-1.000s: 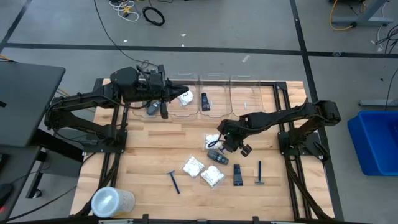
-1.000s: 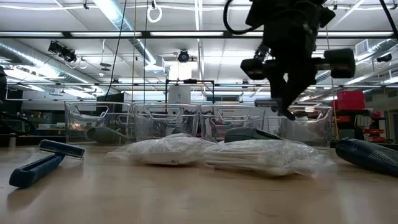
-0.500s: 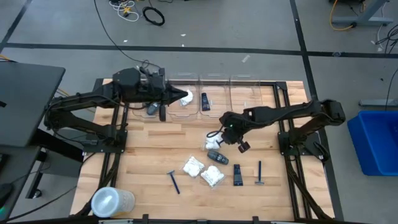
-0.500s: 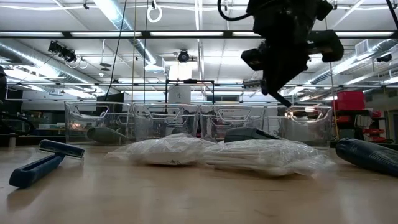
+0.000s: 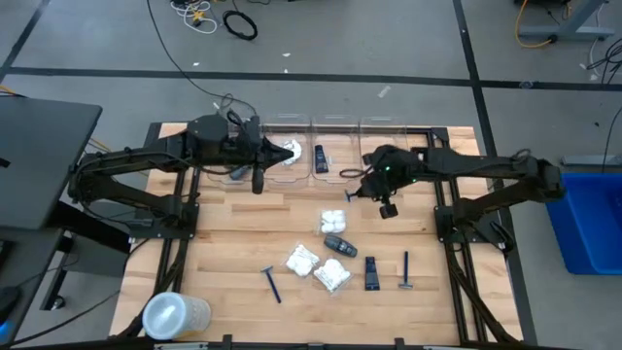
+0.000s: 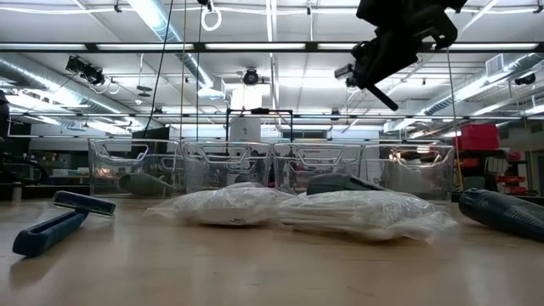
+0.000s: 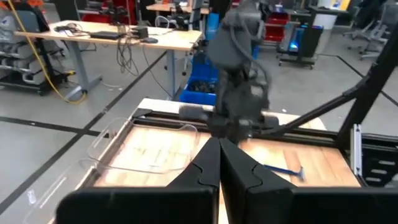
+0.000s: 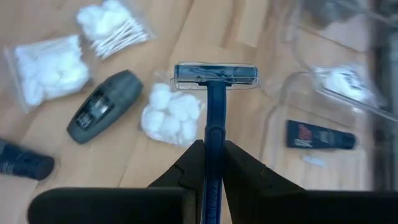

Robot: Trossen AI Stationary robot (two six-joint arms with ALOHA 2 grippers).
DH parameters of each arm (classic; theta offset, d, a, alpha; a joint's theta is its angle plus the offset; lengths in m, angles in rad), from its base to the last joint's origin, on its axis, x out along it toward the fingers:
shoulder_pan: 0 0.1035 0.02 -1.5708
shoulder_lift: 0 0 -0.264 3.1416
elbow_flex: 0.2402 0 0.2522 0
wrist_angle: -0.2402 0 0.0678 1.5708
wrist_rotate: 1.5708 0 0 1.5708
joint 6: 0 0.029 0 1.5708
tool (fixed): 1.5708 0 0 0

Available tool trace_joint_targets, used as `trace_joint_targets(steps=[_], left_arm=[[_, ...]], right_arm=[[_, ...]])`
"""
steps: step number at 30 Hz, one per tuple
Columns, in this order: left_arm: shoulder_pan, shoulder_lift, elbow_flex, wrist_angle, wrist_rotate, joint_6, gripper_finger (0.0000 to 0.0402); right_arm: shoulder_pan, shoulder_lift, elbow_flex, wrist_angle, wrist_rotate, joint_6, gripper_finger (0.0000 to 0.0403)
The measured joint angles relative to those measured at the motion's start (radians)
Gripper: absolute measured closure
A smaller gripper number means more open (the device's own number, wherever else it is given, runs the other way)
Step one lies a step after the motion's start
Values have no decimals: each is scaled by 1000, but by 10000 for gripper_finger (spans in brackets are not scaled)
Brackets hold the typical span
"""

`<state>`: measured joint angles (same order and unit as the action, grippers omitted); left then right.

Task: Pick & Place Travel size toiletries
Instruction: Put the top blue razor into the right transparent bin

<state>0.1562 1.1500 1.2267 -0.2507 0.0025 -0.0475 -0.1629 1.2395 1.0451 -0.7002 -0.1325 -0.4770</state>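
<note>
My right gripper (image 5: 362,187) (image 8: 211,146) is shut on a thin blue razor (image 8: 216,74) and hangs above the table, close to the clear bins at the far edge. Below it lie white crinkly packets (image 5: 333,219) (image 5: 301,260) (image 5: 331,277), a dark grey oval case (image 5: 339,244), a black tube (image 5: 371,272) and two more blue razors (image 5: 271,283) (image 5: 405,270). My left gripper (image 5: 275,151) (image 7: 219,149) is shut with nothing between its fingers, over the second bin from the left beside a white packet (image 5: 290,151). My right gripper pinches the blue razor's handle (image 8: 212,134) between its two fingers (image 8: 189,162). The handle runs along the fingers and the blade head (image 8: 216,74) sticks out ahead of them. The fingers slant down from above, and the razor is lifted clear of the table.
Four clear bins stand in a row along the far edge (image 5: 248,160) (image 5: 335,156) (image 5: 389,146); the third from the left holds a black tube (image 5: 321,158), the left one a dark grey case (image 5: 236,170). A large translucent round container (image 5: 175,316) sits at the near left corner.
My right gripper, shut on the razor throughout, has risen from just above the white packet at the table's middle and moved toward the far edge, to the bins. The items on the table have stayed put.
</note>
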Motion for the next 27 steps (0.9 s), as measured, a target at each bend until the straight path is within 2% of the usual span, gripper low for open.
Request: trace_joint_targets(steps=[13,18,27], left_arm=[[0,0,-2,16,16,-31,397],[0,0,-2,20,11,-29,399],[0,0,-2,35,6,-28,398]], right_arm=[[-177,-41,0,-14,3,-1,354],[-276,-41,0,-14,104,-2,354],[-474,-40,-1,-14,113,-2,354]])
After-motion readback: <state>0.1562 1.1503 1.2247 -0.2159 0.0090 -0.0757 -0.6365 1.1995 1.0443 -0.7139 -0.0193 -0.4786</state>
